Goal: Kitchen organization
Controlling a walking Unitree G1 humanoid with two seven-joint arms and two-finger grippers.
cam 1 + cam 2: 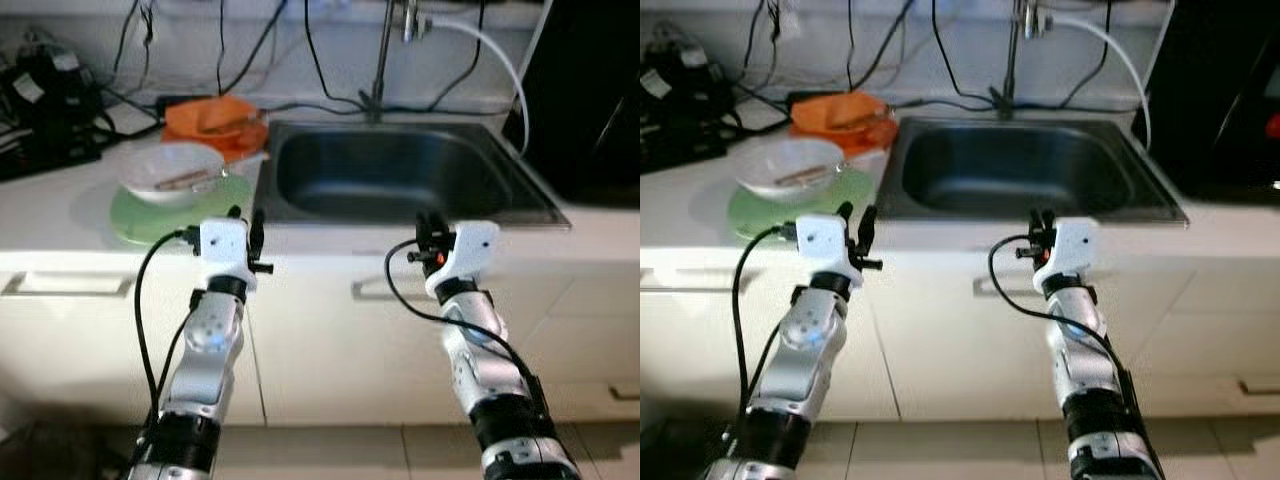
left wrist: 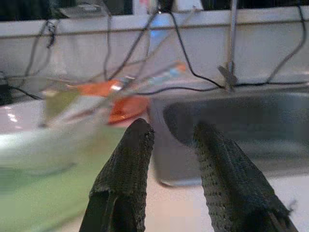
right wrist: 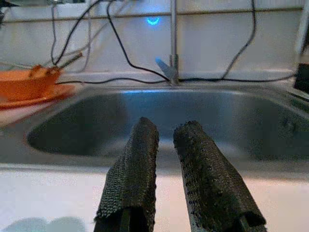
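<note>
Steel sink (image 1: pixel 400 175), rounded basin; white bowl (image 1: pixel 170 170) on green plate (image 1: pixel 150 220). Left gripper (image 2: pixel 171 140) & right gripper (image 3: pixel 166 133): 2 textured black fingers each, slightly apart, holding nothing, above counter edge.

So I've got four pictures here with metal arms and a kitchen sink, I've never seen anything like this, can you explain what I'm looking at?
This is a humanoid robot standing at a kitchen counter. The two wide pictures come from cameras in its head, looking down at its own silver arms. The other two come from cameras on its wrists, looking along the black fingers.

The left gripper hovers at the counter's front edge near a white bowl sitting on a green plate. Behind them is an orange bowl on an orange plate. The right gripper hovers in front of the steel sink, whose tap rises behind it. Both grippers are slightly open and hold nothing.
</note>
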